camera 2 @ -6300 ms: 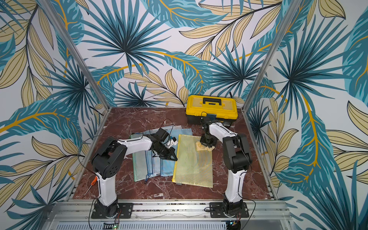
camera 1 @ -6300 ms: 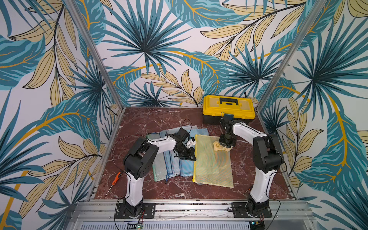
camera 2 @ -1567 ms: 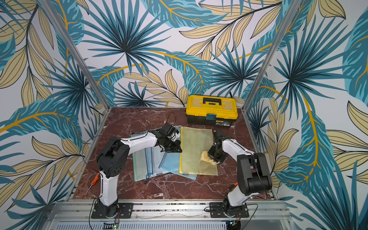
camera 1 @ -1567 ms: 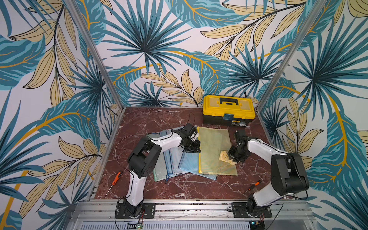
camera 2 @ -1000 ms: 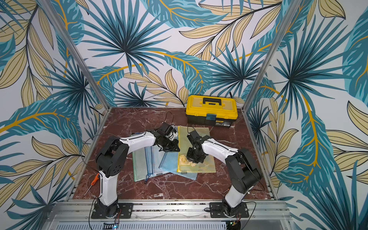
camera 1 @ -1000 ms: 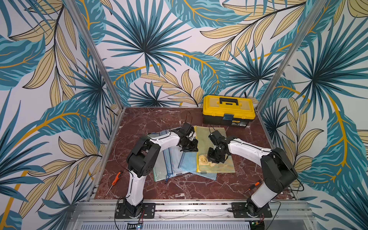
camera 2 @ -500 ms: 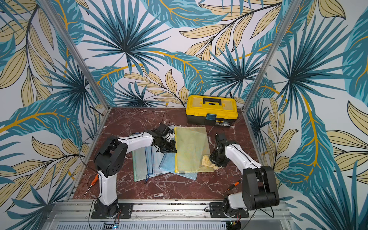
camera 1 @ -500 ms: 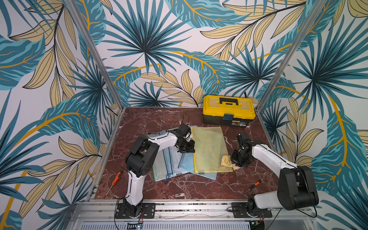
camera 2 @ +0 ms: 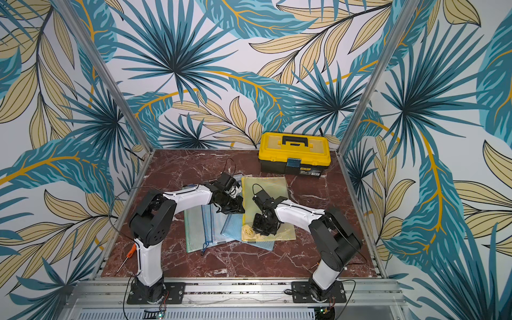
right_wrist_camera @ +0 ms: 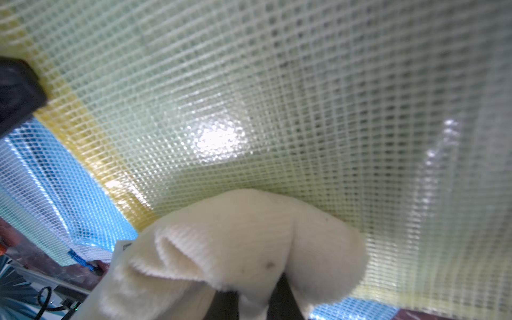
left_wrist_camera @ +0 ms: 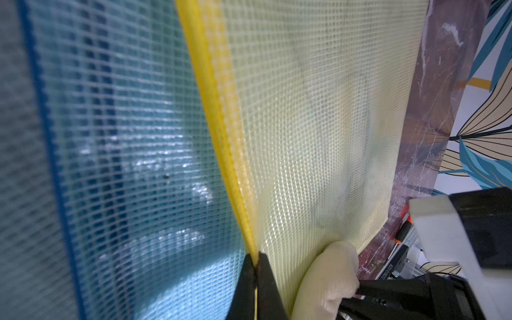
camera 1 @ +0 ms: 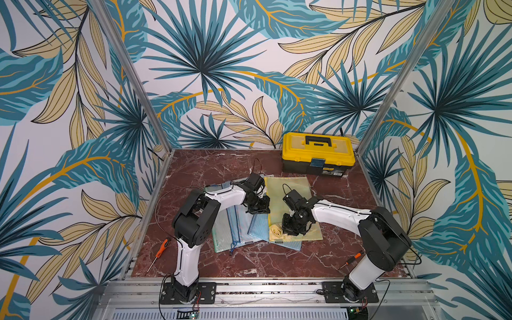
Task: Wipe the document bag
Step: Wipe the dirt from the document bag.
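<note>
Yellow toolbox [camera 1: 318, 153] behind document bag [camera 1: 288, 191]; blue bags [camera 1: 259, 230] beneath; screwdriver [camera 1: 160, 249] well apart.

Covered, cut off, too small

In the right wrist view the cream cloth [right_wrist_camera: 235, 235] is swallowing the tips of the right gripper [right_wrist_camera: 253, 304] and running off the frame edge. In both top views the yellow document bag [camera 1: 293, 188] is lying over parts of the blue bags [camera 1: 259, 227], the right arm [camera 1: 340, 219] is blocking part of a screwdriver [camera 1: 354, 256], and the toolbox [camera 1: 318, 146] label is reading too small to make out.
</note>
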You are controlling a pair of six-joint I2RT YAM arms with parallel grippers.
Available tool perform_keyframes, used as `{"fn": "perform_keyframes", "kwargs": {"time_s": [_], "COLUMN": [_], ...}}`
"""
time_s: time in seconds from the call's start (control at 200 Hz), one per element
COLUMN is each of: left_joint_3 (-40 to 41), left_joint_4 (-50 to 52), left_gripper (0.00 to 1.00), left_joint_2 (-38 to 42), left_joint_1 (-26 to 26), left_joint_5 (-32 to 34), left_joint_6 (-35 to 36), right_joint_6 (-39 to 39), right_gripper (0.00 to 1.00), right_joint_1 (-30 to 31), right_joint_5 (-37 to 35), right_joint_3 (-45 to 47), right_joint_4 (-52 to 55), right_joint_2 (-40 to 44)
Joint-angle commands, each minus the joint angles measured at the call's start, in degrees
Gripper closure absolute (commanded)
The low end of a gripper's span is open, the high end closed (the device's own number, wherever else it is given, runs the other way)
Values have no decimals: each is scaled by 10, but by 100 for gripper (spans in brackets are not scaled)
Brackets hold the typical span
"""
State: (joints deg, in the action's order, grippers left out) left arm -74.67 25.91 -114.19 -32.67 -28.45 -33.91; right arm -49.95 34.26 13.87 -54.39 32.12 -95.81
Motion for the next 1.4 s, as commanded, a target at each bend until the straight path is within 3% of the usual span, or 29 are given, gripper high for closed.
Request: {"fn": "perform_keyframes", "kwargs": {"time_s": [0.0, 0.165, 0.22, 0.27, 0.35, 0.511, 0.736, 0.891, 1.006, 1.227, 1.397], "left_joint_3": [7, 10, 10, 9, 10, 12, 8, 8, 9, 25, 51], "left_joint_4": [-5, -8, -7, -8, -9, -12, -14, -15, -15, -15, -15], "left_gripper": [100, 100, 100, 100, 100, 100, 100, 100, 100, 100, 100], "left_joint_2": [23, 23, 22, 21, 22, 26, 19, 22, 24, 42, 90], "left_joint_1": [1, 1, 1, 1, 1, 1, 1, 1, 1, 4, 23], "left_joint_5": [3, 3, 3, 2, 0, 0, -3, -1, -5, -5, -6], "left_joint_6": [7, 7, 7, 8, 7, 7, 5, 5, 8, 16, 17], "right_joint_6": [-9, 36, 44, 43, 53, 37, 23, 16, 35, 102, 133], "right_gripper": [100, 100, 100, 100, 100, 100, 100, 100, 100, 100, 100], "right_joint_1": [-29, -148, -193, -207, -204, -168, -63, -61, -104, -264, -308], "right_joint_5": [-27, -27, 22, 20, -17, -28, -4, -24, -47, -55, -63], "right_joint_3": [59, 146, 173, 176, 138, 87, -11, 2, 30, 83, 55], "right_joint_4": [20, 33, 7, 13, 75, 91, 64, 53, 81, 122, 154], "right_joint_2": [-8, 61, 86, 100, 108, 128, 2, -8, 13, 80, 82]}}
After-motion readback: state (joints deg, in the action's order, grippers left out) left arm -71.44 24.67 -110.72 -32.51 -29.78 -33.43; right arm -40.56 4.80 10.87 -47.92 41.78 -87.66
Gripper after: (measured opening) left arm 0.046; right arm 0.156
